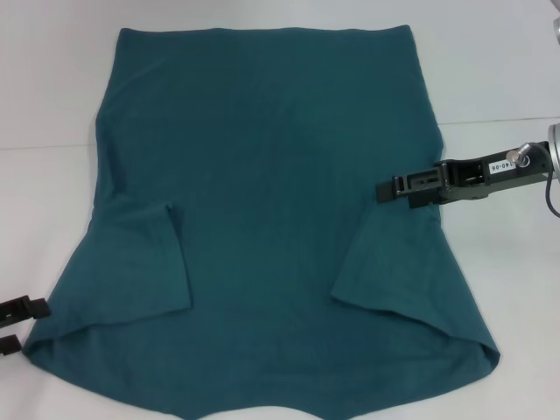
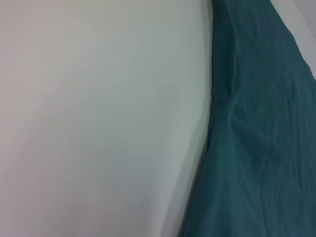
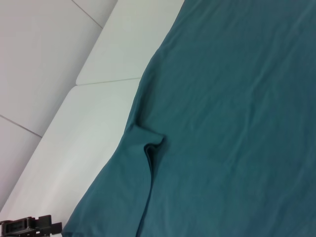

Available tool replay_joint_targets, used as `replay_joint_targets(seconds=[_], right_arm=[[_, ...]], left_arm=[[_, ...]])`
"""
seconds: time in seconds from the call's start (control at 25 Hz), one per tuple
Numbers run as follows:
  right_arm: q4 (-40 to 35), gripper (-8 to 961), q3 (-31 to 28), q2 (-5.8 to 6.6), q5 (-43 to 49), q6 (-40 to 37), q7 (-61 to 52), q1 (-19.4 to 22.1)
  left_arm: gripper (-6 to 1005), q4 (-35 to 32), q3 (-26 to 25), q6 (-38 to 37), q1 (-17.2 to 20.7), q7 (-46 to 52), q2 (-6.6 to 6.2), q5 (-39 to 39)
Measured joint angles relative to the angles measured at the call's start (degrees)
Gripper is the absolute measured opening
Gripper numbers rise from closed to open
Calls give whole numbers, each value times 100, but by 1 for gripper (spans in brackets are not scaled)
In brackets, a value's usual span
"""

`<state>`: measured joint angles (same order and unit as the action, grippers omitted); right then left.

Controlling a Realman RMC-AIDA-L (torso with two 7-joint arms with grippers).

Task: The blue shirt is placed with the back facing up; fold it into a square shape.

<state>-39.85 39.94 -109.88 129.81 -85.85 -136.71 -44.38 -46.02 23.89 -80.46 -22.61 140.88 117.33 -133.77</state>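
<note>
Right gripper (image 1: 382, 189) reaching in over the right side of the blue shirt (image 1: 262, 201), level with the folded right sleeve; fingers seen edge-on from the head view, so whether apart or together cannot be told. Left gripper (image 1: 22, 324) low at the near left corner of the shirt, just off the cloth edge, two dark fingers (image 1: 24, 306) standing apart with a gap between, holding nothing.

Blue shirt spread flat, plain side up, filling most of the head view; hem at the far edge, shoulder end nearest the robot and running out of the bottom of the view. Both short sleeves folded inward onto the body: left sleeve (image 1: 144, 262) and right sleeve (image 1: 385, 262) lying as angled flaps over the cloth. Slight wrinkles across the fabric, shown closely in the left wrist view (image 2: 261, 128) and, with the folded left sleeve's crease, in the right wrist view (image 3: 222, 113).

Underneath, white table (image 1: 52, 87), smooth and matte, bare at both sides of the shirt. Seam lines between white panels (image 3: 106, 81) visible past the shirt's edge in the right wrist view.
</note>
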Motion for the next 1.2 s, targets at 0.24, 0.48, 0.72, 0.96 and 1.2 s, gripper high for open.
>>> replay_joint_targets(seconds=[0.24, 0.48, 0.72, 0.96, 1.2], right_arm=[[20, 924, -8, 2, 0, -2, 14, 9], [29, 925, -22, 2, 1, -2, 21, 31], [30, 925, -46, 2, 1, -2, 22, 61], [31, 925, -65, 2, 1, -1, 32, 62], [31, 925, -65, 2, 0, -1, 43, 62]], left_arm=[[885, -17, -35, 25, 11, 0, -9, 0], [886, 13, -6, 122, 11, 37, -2, -6], [886, 22, 3, 165, -4, 54, 6, -63], [886, 148, 76, 125, -70, 26, 17, -83], [886, 175, 299, 99, -172, 17, 45, -56]])
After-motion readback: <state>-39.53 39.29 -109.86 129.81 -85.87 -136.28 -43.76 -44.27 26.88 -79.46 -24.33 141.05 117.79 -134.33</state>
